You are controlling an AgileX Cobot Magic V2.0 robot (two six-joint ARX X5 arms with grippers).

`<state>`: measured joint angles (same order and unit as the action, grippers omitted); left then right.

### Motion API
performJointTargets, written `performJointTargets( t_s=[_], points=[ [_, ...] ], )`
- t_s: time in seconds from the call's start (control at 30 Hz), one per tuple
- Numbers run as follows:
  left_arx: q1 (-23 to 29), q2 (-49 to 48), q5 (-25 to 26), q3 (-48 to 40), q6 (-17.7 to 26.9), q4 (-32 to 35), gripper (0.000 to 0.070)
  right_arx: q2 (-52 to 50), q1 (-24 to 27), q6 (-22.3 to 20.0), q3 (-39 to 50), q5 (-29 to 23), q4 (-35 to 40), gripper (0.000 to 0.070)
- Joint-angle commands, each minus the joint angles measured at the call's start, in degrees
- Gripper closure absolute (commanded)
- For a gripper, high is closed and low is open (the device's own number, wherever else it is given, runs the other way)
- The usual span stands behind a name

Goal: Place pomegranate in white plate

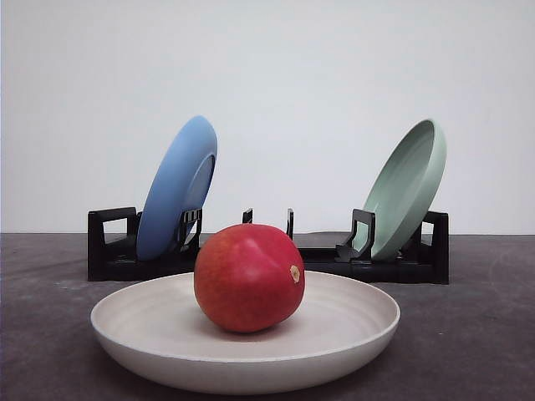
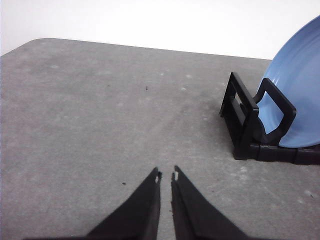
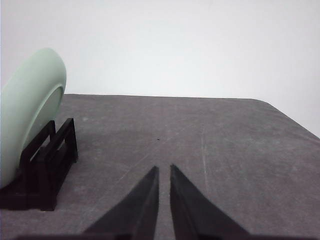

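Observation:
The red pomegranate [image 1: 248, 276] rests inside the white plate [image 1: 134, 322], which lies flat on the dark table near the front. A small tan spot faces right on the fruit. My left gripper [image 2: 166, 176] hovers over bare grey table, shut with nothing between its fingers. My right gripper [image 3: 163, 169] is likewise shut and empty above the tabletop.
A black rack [image 1: 113, 246] stands behind the plate, holding a tilted blue plate [image 1: 177, 185] on the left and a pale green plate [image 1: 407, 188] on the right. The rack's end [image 2: 245, 120] and blue plate [image 2: 295, 90] lie beside my left gripper; the green plate [image 3: 30, 105] beside my right.

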<state>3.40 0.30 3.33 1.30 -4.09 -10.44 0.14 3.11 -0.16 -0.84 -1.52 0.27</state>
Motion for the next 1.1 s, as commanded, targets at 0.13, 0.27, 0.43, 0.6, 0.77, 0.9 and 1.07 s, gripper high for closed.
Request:
performJointTargets(
  t_s=[0.13, 0.27, 0.43, 0.6, 0.77, 0.9, 1.07],
  points=[
    [0.07, -0.02, 0.09, -0.59, -0.05, -0.13, 0.0678, 0.07, 0.04, 0.59, 0.20, 0.00, 0.61, 0.0662],
    [0.07, -0.02, 0.09, -0.59, -0.05, -0.14, 0.0678, 0.07, 0.04, 0.59, 0.21, -0.02, 0.61, 0.0662],
    [0.07, -0.02, 0.09, -0.59, -0.05, -0.14, 0.0678, 0.07, 0.04, 0.59, 0.21, -0.01, 0.61, 0.0662],
    [0.07, -0.02, 0.09, -0.59, -0.05, -0.13, 0.0678, 0.07, 0.04, 0.59, 0.21, 0.00, 0.61, 0.0662],
    [0.07, -0.02, 0.09, -0.59, -0.05, -0.13, 0.0677, 0.07, 0.04, 0.59, 0.20, -0.01, 0.61, 0.0662],
    [0.07, -0.02, 0.10, -0.59, -0.05, -0.13, 0.0678, 0.07, 0.04, 0.59, 0.21, -0.01, 0.61, 0.0662],
    [0.07, -0.02, 0.09, -0.59, -0.05, -0.15, 0.0678, 0.07, 0.04, 0.59, 0.21, 0.00, 0.61, 0.0662]
  ],
)
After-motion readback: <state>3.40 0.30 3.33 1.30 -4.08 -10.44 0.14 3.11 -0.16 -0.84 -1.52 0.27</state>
